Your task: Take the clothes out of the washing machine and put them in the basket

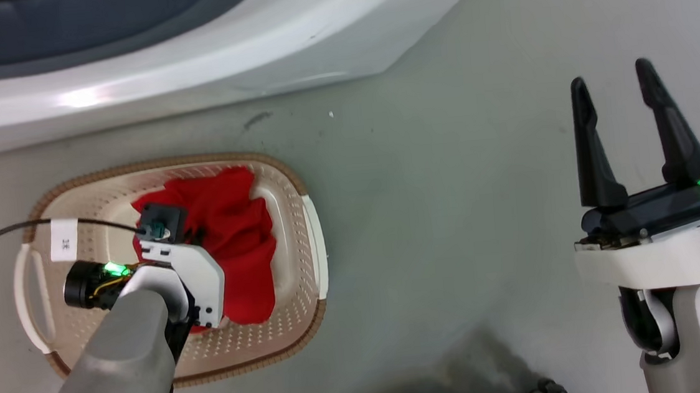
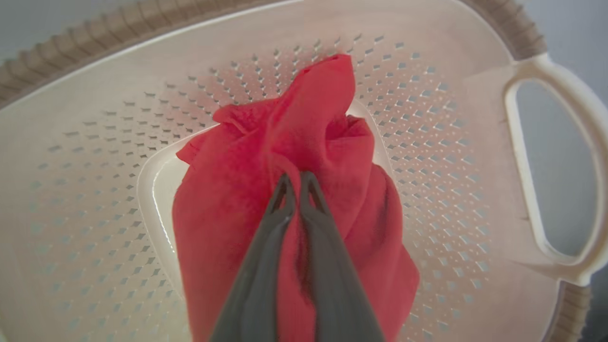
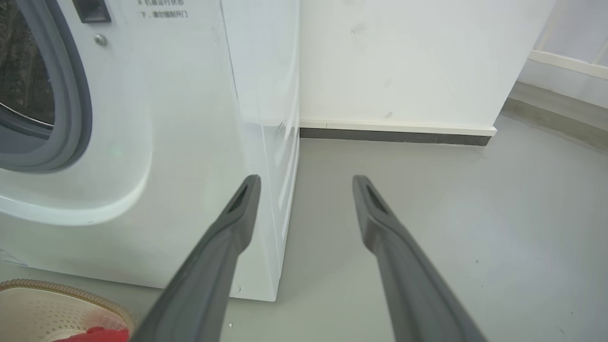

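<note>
One basket [image 1: 294, 276] lies at eight o'clock in the head view, with two white handles [image 1: 27, 297]. It holds one red heap of clothes [image 1: 236, 255]; the number of garments cannot be told. One washing machine [image 1: 190, 65] stands at eleven o'clock. There are two grippers, the left gripper [image 2: 297, 176] and the right gripper [image 1: 611, 74], each with two dark fingers [image 1: 590, 146].

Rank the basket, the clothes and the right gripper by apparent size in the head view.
1. basket, clearly largest.
2. clothes and right gripper look about alike; the gripper is nearer the camera, so I won't rank them.
</note>
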Controlling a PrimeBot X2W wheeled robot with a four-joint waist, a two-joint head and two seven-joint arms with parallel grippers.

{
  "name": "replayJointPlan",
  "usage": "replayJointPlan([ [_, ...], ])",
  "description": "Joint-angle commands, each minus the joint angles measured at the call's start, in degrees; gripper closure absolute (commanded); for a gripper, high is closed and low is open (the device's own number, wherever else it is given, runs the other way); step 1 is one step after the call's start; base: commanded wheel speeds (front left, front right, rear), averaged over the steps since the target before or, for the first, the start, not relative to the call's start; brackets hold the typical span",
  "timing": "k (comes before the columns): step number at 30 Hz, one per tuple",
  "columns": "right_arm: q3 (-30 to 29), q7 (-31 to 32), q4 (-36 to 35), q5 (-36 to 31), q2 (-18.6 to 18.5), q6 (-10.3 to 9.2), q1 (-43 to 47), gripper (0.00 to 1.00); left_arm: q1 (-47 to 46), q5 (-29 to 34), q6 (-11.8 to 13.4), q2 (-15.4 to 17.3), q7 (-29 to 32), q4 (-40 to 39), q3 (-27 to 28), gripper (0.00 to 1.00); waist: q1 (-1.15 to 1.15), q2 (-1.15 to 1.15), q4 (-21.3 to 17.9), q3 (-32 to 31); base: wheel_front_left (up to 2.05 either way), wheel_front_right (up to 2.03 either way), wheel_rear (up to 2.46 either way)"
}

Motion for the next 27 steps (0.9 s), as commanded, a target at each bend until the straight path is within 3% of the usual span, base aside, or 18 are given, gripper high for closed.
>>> replayJointPlan([
  [1, -0.32, -0.15, -0.39, 0.41, 0.11, -0.06, -1.43, 0.00, -1.60, 0.42, -0.48, -0.38, 0.43, 1.39, -0.41, 1.00, -0.01, 0.00, -0.48, 4.93, 0.00, 0.00, 0.00],
  [8, -1.19, -0.15, -1.21, 0.89, 0.11, -0.06, -3.43, 0.00, -6.05, 1.47, -0.79, -1.64, 2.92, 6.07, -2.36, 1.00, -0.01, 0.00, -0.25, 9.03, 0.00, 0.00, 0.00],
  [15, -1.51, -0.15, -0.97, 0.55, 0.10, -0.06, -4.11, 0.00, -7.51, 2.39, 1.26, -2.28, 4.82, 7.54, -3.91, 1.00, -0.01, 0.00, 0.23, 9.71, 0.00, 0.00, 0.00],
  [17, -1.26, -0.15, -0.69, 0.41, 0.10, -0.06, -4.07, 0.00, -6.95, 1.64, 1.58, -2.45, 4.24, 7.70, -3.41, 0.00, -0.01, 0.00, 0.24, 9.00, 0.00, 0.00, 0.00],
  [27, -0.60, -0.15, 1.86, -1.55, 0.09, -0.06, -0.43, 0.00, -1.12, 0.42, 0.07, -5.02, -1.56, 7.99, -3.89, 0.00, -0.01, 0.00, 3.12, -0.62, 0.00, 0.00, 0.00],
])
